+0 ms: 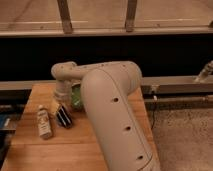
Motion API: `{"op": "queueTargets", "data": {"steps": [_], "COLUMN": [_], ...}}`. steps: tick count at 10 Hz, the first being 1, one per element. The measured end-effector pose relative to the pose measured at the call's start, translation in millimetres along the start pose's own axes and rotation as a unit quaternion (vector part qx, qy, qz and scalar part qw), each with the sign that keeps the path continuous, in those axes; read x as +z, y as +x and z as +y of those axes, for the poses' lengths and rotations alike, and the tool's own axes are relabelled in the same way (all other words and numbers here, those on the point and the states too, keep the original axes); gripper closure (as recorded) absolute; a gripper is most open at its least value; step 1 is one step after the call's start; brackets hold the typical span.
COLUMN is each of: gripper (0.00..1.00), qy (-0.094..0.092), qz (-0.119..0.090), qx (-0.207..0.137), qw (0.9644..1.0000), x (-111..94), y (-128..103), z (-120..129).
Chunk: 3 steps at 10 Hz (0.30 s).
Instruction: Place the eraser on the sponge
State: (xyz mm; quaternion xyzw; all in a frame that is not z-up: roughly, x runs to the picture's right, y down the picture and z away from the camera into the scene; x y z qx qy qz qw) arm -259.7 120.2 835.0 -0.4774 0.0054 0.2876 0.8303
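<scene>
On the wooden worktop (30,150), toward its far left part, the eraser (63,116) lies flat as a black block with pale stripes running along its length, set at a slant to the worktop's edges. Just to its left a white bottle (44,122) lies on its side with its cap pointing away from the camera; the two are close, with a narrow strip of wood showing between them. To the right of the eraser and a little farther back sits a green bowl (76,98), partly hidden by the arm.

A thick cream arm (112,115) rises from the lower right, bends at an elbow over the back of the worktop and drops its wrist straight down. The hand (59,103) hangs low at the end of that wrist, just behind the far end of the eraser and left of the bowl. It is partly open; whether it touches the eraser cannot be told.

Behind the worktop runs a grey metal rail (175,82) below a dark band, and speckled floor (185,135) lies to the right.
</scene>
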Motion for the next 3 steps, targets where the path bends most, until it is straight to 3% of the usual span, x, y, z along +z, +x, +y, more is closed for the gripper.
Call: {"op": "queueTargets", "data": {"steps": [3], "gripper": [0.38], "qy": [0.0], "qz": [0.0], "qx": [0.0], "qw": [1.0], "x": [0.2], "y": [-0.3], "z": [0.4]}}
